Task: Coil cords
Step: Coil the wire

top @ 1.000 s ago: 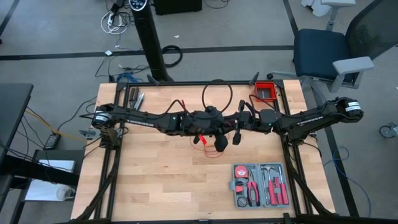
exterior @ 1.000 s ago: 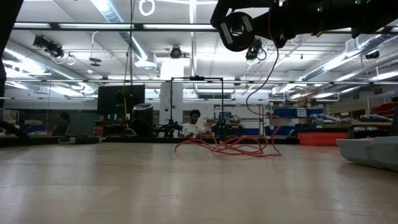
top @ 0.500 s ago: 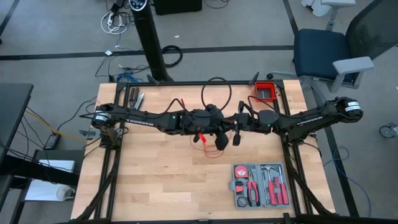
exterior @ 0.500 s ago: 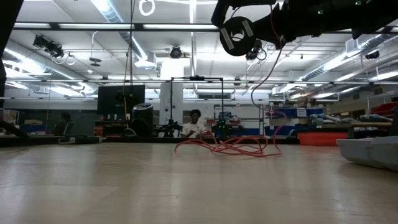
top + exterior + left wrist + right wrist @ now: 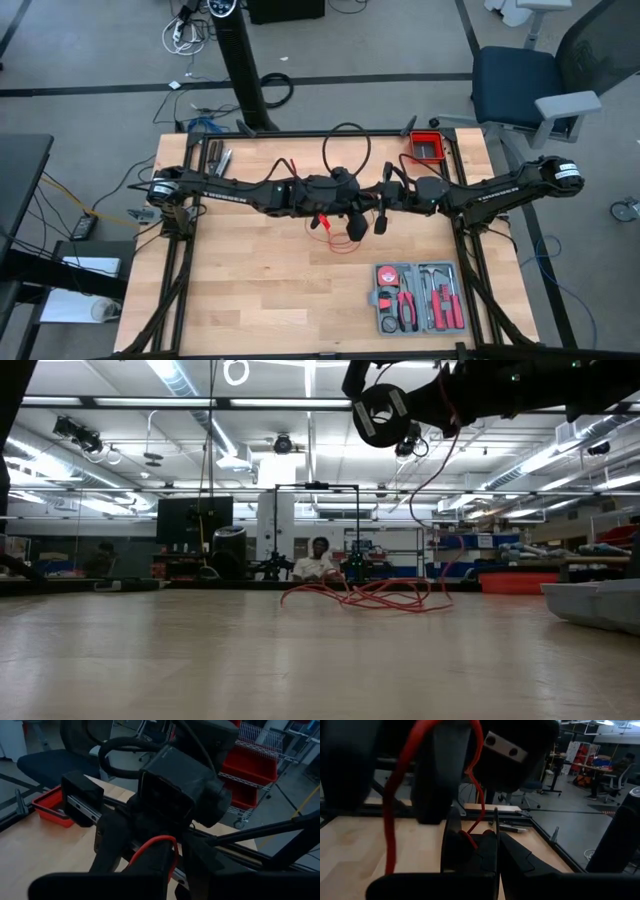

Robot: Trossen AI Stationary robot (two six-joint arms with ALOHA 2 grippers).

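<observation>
Both claws met high over worktop (image 5: 250, 270) centre; left claw (image 5: 172, 857) clamped on red cord (image 5: 152, 845), right claw (image 5: 495, 845) fully closed, pinching cord; remaining cord lay loose on worktop below

The round dark end of the arm (image 5: 382, 412) at the top of the low view now sits a little more to the right and a bit lower than a second ago. The red cord (image 5: 445, 470) hanging from it now swings further right and drops in a wider curve. From above, the black cable loop (image 5: 347, 150) over the two arms leans slightly more to the left
</observation>
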